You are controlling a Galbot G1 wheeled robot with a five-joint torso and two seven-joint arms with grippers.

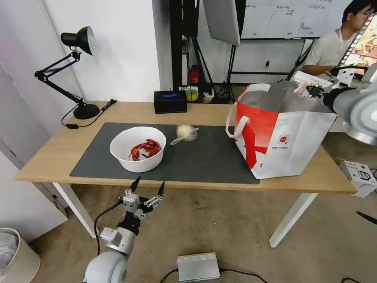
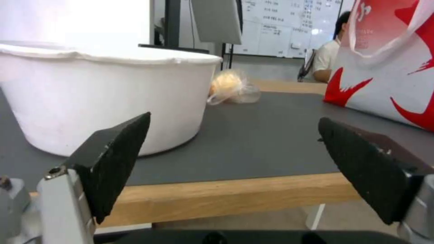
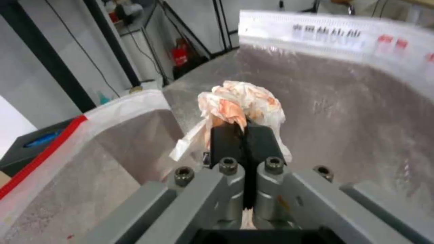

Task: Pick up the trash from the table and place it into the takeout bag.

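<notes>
My right gripper (image 3: 242, 127) is shut on a crumpled white tissue (image 3: 244, 101) stained orange, held over the open mouth of the takeout bag (image 1: 288, 141), above its silver foil lining (image 3: 343, 98). In the head view that gripper (image 1: 312, 91) hangs at the bag's top right edge. A white round bowl (image 1: 137, 149) with red crayfish shells (image 1: 146, 148) sits on the dark grey mat (image 1: 204, 157) of the table (image 1: 51, 157). To the right of it lies a clear bag with a pale round lump (image 1: 186, 132). My left gripper (image 1: 147, 187) stands open just below the table's front edge, in front of the bowl (image 2: 104, 101).
A black tissue box (image 1: 170, 101) stands at the table's back edge and a black desk lamp (image 1: 76, 70) at the back left. A silver box (image 1: 198, 267) lies on the floor. A person sits behind the bag at the far right.
</notes>
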